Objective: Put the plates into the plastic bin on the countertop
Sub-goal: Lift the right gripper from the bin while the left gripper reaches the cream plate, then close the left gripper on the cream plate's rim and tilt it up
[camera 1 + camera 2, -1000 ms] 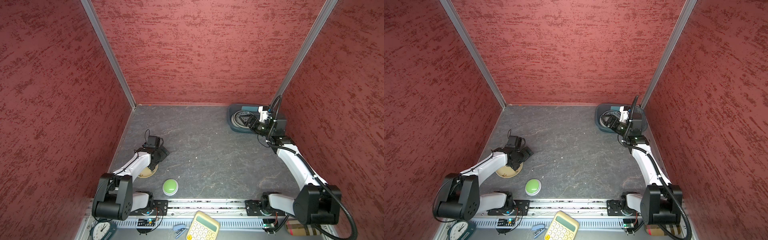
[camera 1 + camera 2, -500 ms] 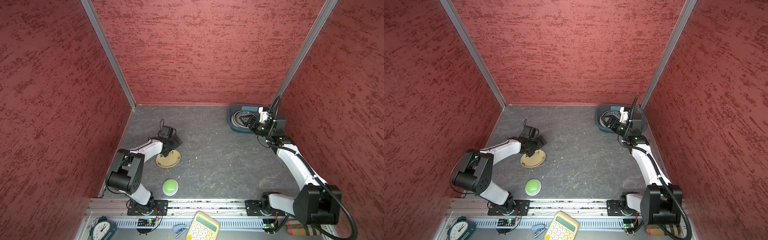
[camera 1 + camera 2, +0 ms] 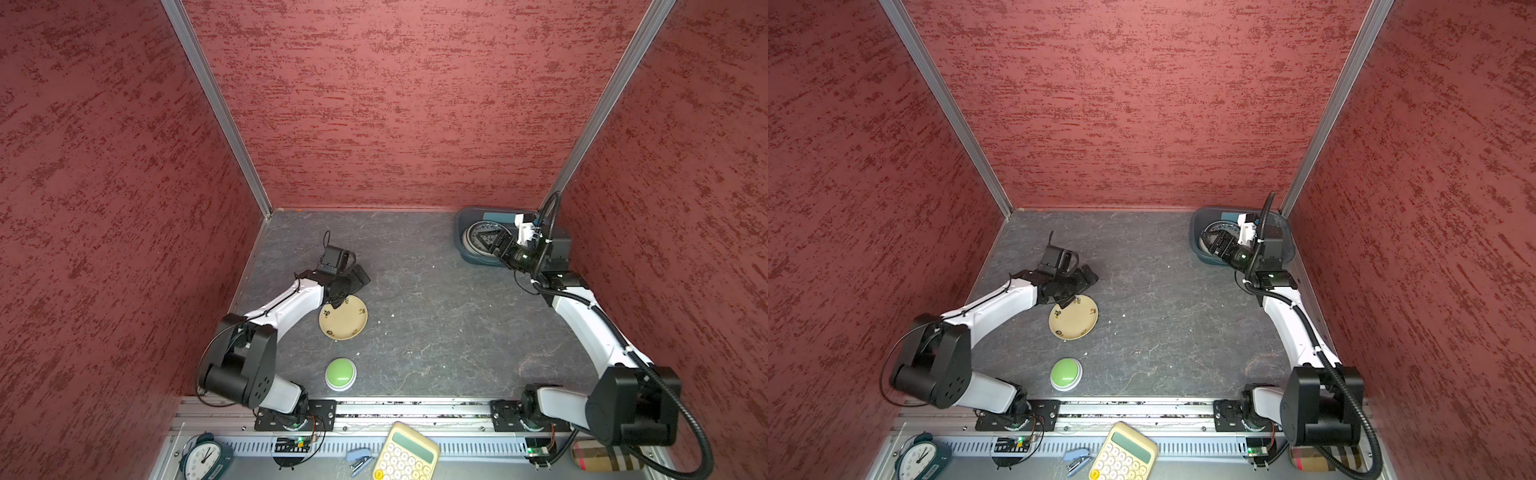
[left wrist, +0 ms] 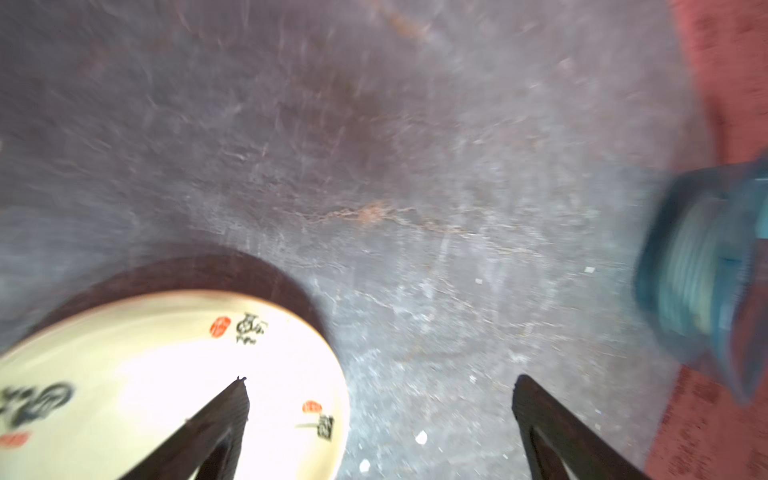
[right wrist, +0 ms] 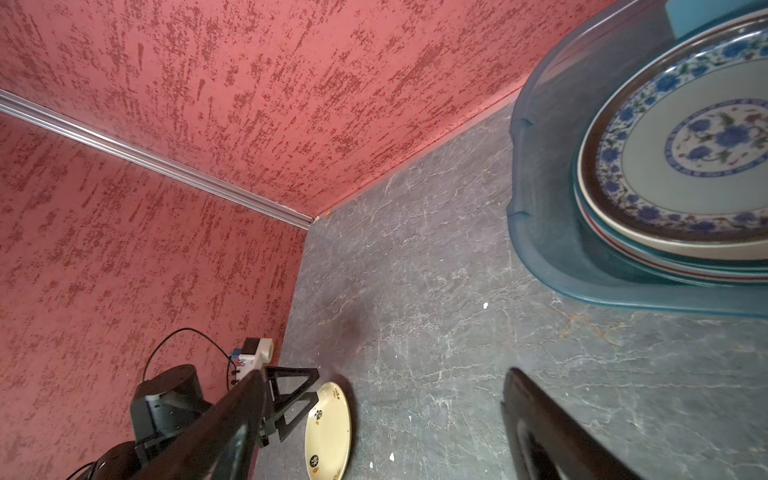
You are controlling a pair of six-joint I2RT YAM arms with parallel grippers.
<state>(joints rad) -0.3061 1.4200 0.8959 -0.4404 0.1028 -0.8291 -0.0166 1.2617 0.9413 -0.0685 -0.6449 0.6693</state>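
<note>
A cream-yellow plate point(image 3: 343, 318) point(image 3: 1073, 318) with black and red marks lies flat on the dark countertop point(image 3: 424, 316), left of centre. My left gripper point(image 3: 350, 287) point(image 4: 380, 382) hangs open at the plate's far edge; one finger point(image 4: 224, 419) is over the plate point(image 4: 166, 374), the other over bare stone. The blue-grey plastic bin point(image 3: 467, 255) point(image 5: 540, 208) stands in the far right corner and holds stacked plates point(image 3: 478, 239), a blue-flowered one point(image 5: 685, 166) on top. My right gripper point(image 3: 500, 246) point(image 5: 384, 374) is open and empty over the bin's near side.
A green dome button point(image 3: 340, 374) sits near the front rail, just in front of the cream plate. A calculator point(image 3: 405, 453), a clock point(image 3: 203, 457) and a stapler point(image 3: 359, 461) lie beyond the rail. Red walls close in the left, back and right.
The left arm swung right and away from the left wall, and the cream plate slid with it toward the middle. In the last half second the plate barely shifted, but the left arm kept moving. The right arm stayed put.
</note>
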